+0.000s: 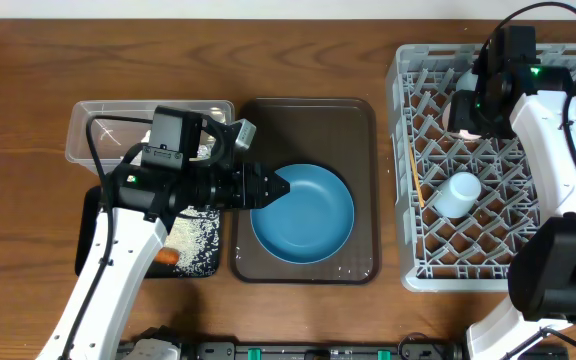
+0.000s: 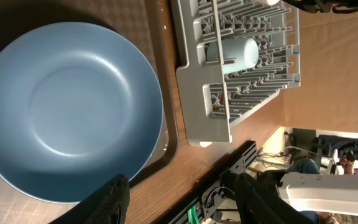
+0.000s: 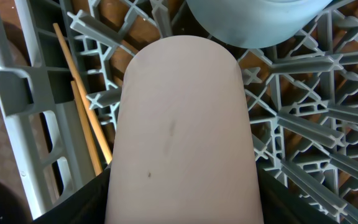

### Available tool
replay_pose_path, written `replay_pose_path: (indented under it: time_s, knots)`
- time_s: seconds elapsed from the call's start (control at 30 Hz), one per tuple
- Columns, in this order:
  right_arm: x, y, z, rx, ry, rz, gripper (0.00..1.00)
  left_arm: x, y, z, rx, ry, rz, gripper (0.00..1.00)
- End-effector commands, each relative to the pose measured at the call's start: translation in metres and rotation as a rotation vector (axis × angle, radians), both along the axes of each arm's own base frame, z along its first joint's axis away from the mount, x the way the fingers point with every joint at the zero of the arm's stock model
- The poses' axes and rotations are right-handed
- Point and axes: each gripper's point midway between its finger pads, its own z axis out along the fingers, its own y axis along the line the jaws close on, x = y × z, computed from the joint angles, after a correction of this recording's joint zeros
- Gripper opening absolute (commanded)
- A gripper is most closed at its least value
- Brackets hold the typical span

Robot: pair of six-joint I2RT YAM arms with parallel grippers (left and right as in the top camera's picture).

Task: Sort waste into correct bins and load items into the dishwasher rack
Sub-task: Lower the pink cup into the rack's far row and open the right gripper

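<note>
Blue plate [image 1: 303,215]: large, round, plain, lying flat in brown tray [image 1: 363,130], just ahead of left gripper [image 2: 182,186], whose jaws stand parted and empty. Pink cup [image 3: 182,130]: small, smooth, clasped by right gripper [image 3: 180,205], above grey rack [image 1: 413,275].

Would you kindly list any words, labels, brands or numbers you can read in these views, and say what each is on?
No readable text anywhere.
The blue plate, pink cup, light-blue cup and dishwasher rack show no print.
The background clutter in the left wrist view is too blurred to read.
</note>
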Motion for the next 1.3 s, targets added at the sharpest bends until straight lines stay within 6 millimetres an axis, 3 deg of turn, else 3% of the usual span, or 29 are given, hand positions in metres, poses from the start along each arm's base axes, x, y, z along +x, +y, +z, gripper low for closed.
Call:
replay_pose_path:
  time_s: [0.0,0.5,0.93,1.0,1.03,1.07,1.1,1.2,1.27]
  knots:
    - [0.0,0.001,-0.001,0.019,0.002,-0.021,0.11,0.0,-0.001,0.003,-0.004,-0.011,-0.011,0.57]
    - [0.0,0.009,-0.013,0.035,0.001,-0.024,0.11,0.0,-0.001,0.003,-0.004,-0.011,-0.011,0.57]
    - [0.007,0.008,-0.017,0.035,-0.032,-0.024,0.2,0.0,-0.001,0.003,-0.004,-0.012,-0.01,0.57]
    - [0.007,0.008,-0.017,0.035,-0.032,-0.023,0.3,0.0,-0.001,0.003,-0.004,-0.012,-0.01,0.57]
    - [0.007,0.008,-0.017,0.035,-0.033,-0.023,0.41,0.0,-0.001,0.003,-0.004,-0.012,-0.01,0.57]
    - [0.007,0.008,-0.017,0.035,-0.033,-0.024,0.67,0.0,-0.001,0.003,-0.004,-0.011,-0.01,0.57]
    - [0.008,0.008,-0.017,0.035,-0.038,-0.024,0.79,0.0,-0.001,0.003,-0.004,-0.012,-0.01,0.57]
    - [0.011,0.008,-0.014,0.035,-0.049,-0.025,0.99,0.0,-0.001,0.003,-0.004,-0.011,-0.01,0.57]
    - [0.013,0.007,-0.01,0.035,-0.058,-0.026,0.99,0.0,-0.001,0.003,-0.004,-0.011,-0.01,0.57]
